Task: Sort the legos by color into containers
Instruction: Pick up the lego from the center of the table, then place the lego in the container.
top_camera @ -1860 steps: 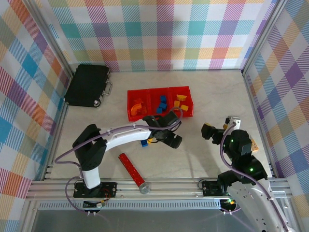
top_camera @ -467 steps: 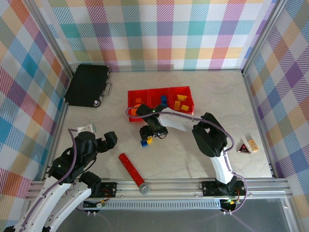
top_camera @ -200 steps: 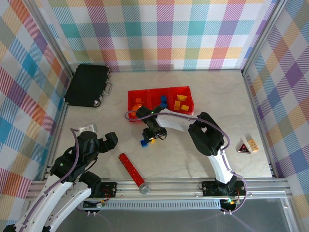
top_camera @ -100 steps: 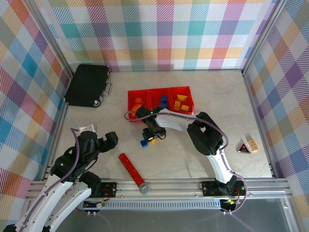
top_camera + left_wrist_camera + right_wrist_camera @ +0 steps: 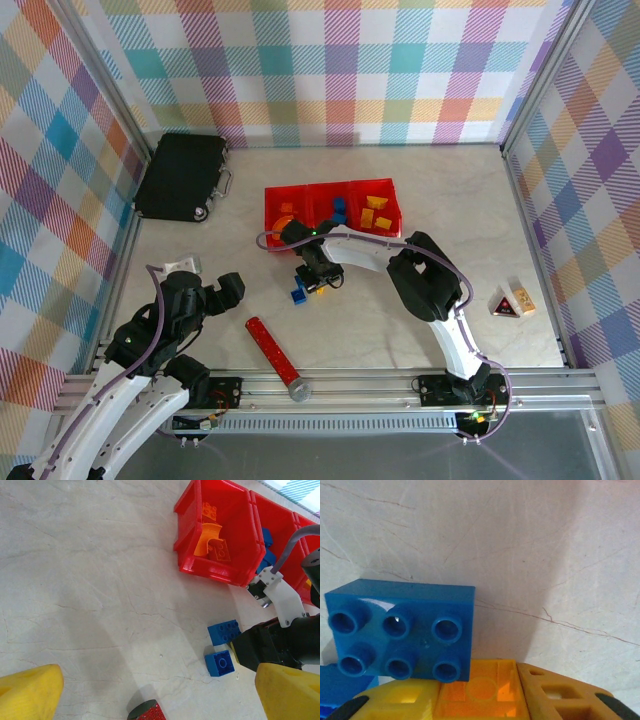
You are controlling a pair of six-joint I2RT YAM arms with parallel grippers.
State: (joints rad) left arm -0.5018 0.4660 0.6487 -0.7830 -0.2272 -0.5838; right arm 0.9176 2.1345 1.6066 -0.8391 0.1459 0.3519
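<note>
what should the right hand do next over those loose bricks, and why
Probably lift straight up. The right hand looks closed on a small yellow plastic brick, and a blue six-stud plastic brick lies right beside it, so a sideways drag could shove that one. The rightmost red plastic bin already holds yellow pieces.

— Red bins (image 5: 330,185)?
— Three, joined in a row. Inside: orange bricks (image 5: 211,535) left, blue bricks (image 5: 338,211) middle, yellow bricks (image 5: 375,213) right.
— Loose ones?
— Near the bins: big blue brick (image 5: 400,630), studs up, beside small blue brick (image 5: 219,662). Touching the big one, a yellow brick (image 5: 480,690).
</note>
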